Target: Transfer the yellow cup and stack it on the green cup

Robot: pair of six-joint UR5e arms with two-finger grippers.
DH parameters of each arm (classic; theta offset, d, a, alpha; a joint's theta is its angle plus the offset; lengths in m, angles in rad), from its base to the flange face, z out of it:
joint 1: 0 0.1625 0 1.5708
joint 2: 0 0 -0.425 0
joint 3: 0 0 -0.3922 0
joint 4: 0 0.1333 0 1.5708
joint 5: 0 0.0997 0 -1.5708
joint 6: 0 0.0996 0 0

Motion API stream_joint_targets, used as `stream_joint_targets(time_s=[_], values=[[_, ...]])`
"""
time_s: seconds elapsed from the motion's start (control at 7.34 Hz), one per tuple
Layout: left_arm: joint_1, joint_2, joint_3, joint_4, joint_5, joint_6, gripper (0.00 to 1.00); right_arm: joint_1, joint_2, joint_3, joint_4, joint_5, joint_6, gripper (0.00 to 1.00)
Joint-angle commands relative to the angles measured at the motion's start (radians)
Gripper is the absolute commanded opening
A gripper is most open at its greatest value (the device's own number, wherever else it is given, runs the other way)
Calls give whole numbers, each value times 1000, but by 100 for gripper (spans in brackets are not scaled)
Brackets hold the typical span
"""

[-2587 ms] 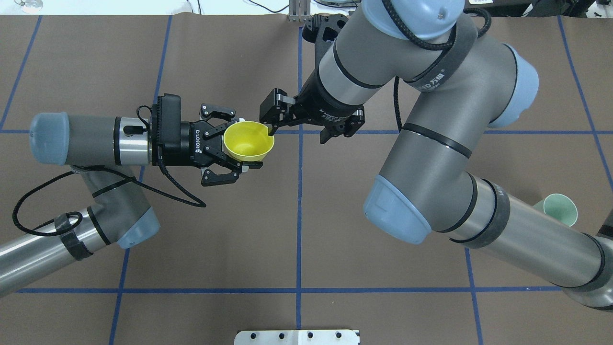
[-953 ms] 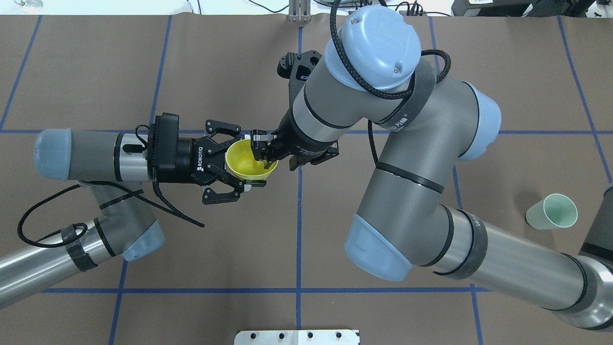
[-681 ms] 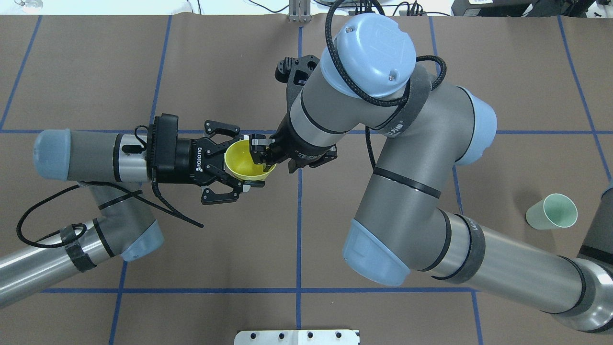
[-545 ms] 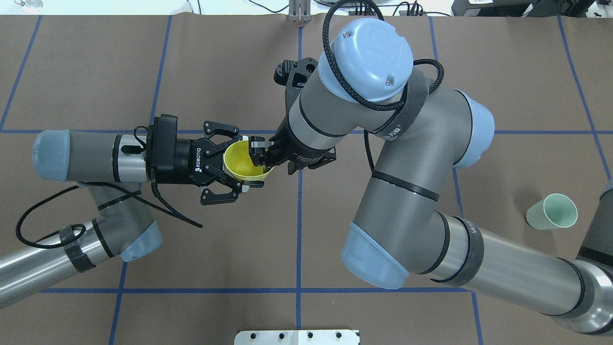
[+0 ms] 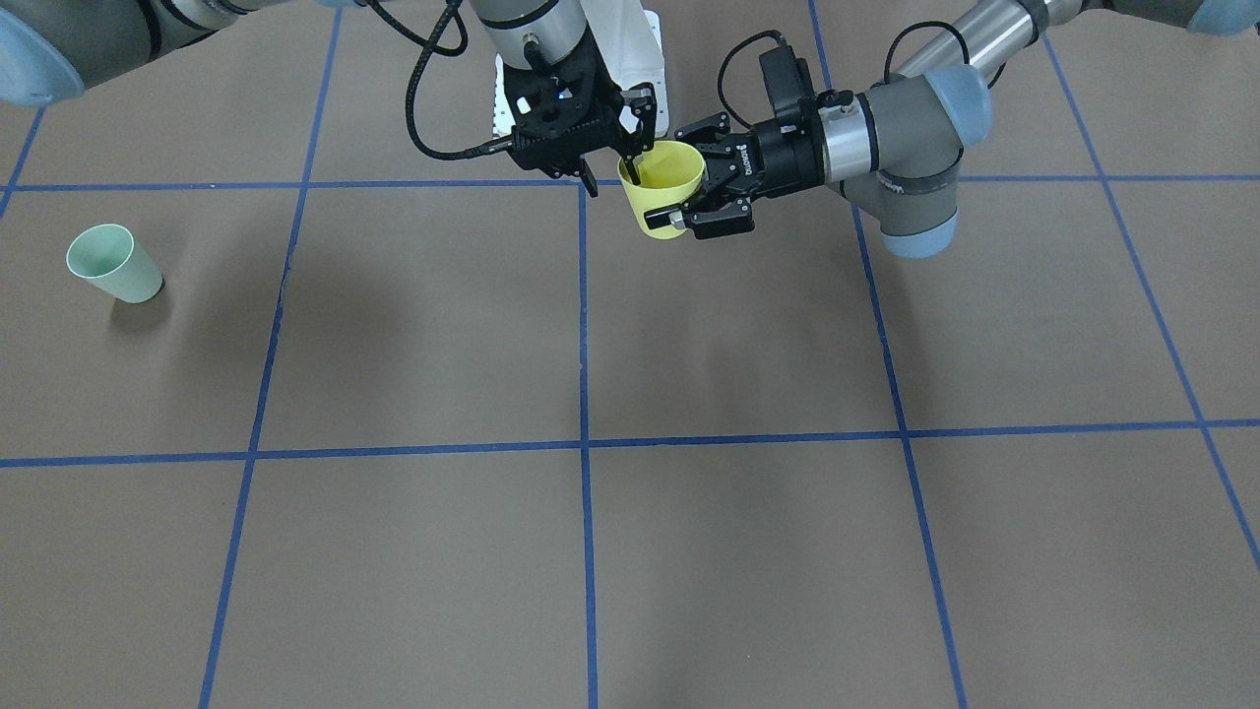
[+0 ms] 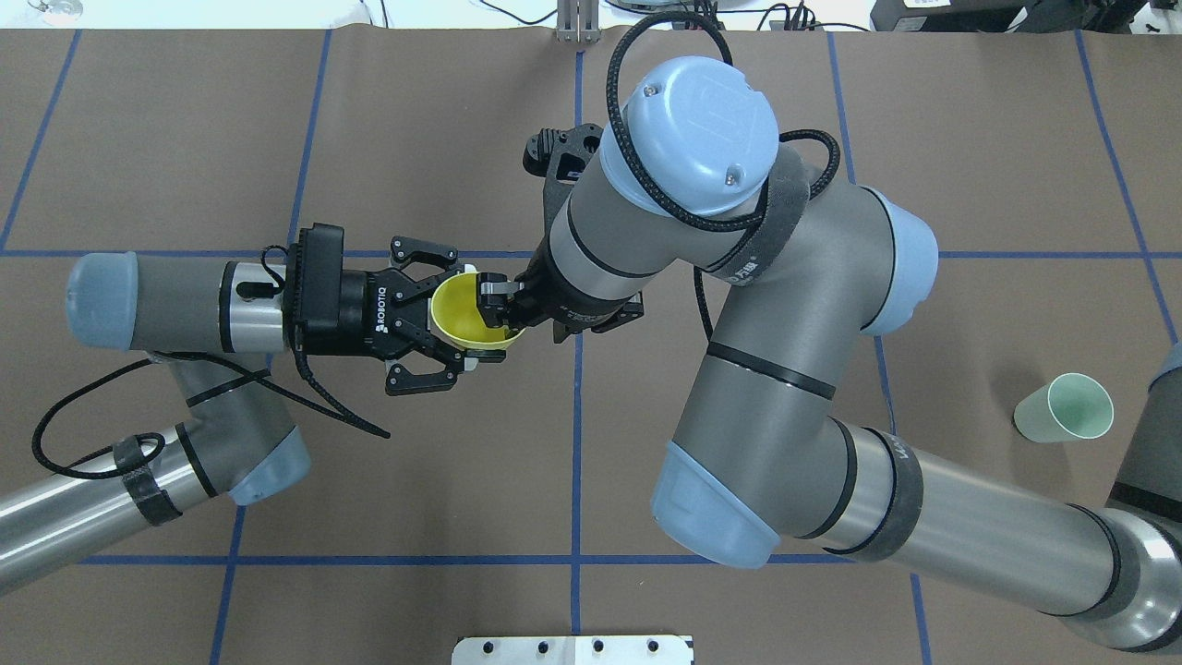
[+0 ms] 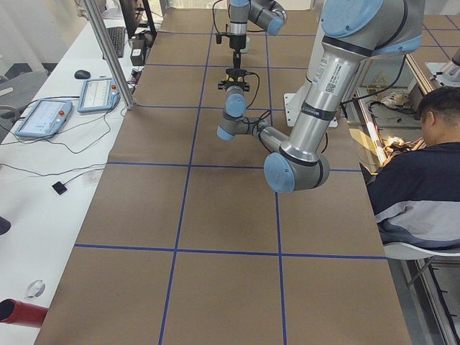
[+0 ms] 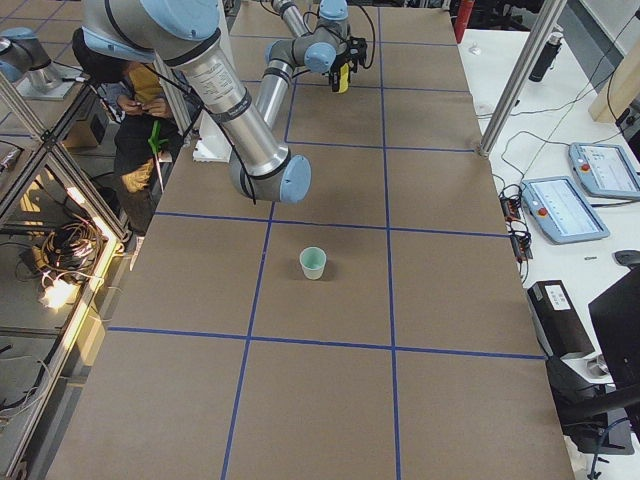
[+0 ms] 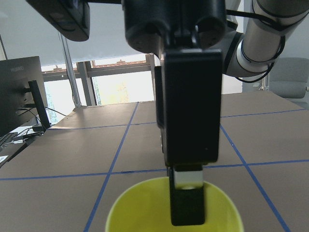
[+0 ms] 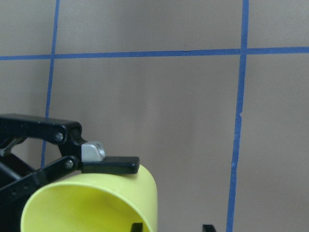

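Since the earlier frame my right arm has swung in and down, and its gripper now straddles the rim it was only beside. The yellow cup (image 5: 658,202) hangs upright, mouth up, above the middle of the table (image 5: 689,551). It is clamped across its sides by the left gripper (image 6: 469,316), which reaches in level. The right gripper (image 5: 610,179) points straight down the cup's axis, on the side away from the left one. One finger dips inside and the other sits outside, with the wall in the gap between them; the jaws stand apart and hold nothing yet. The cup is smooth, thin plastic, tapered to a wider rim, so I judge a rim pinch must close squarely or the wall will slip. The green cup (image 5: 110,264), pale and of the same shape, stands upright well apart, on the right arm's side of the matte brown, blue-taped cover.
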Motion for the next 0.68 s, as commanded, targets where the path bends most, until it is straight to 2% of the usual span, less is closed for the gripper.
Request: stream_joint_targets(time_s=[0.0, 0.14, 0.27, 0.41, 0.54], values=[[0, 0, 2, 3, 2, 0, 36, -8, 2, -7, -1, -3, 0, 49], [0, -2, 2, 8, 2, 2, 36, -20, -1, -10, 1, -26, 0, 47], [0, -2, 2, 10, 2, 0, 36, -20, 0, -15, 1, -30, 0, 28], [0, -3, 2, 10, 2, 0, 37, -20, 2, -15, 1, -31, -2, 0], [3, -9, 8, 10, 2, 0, 40, -20, 6, -13, 2, -30, -11, 0]])
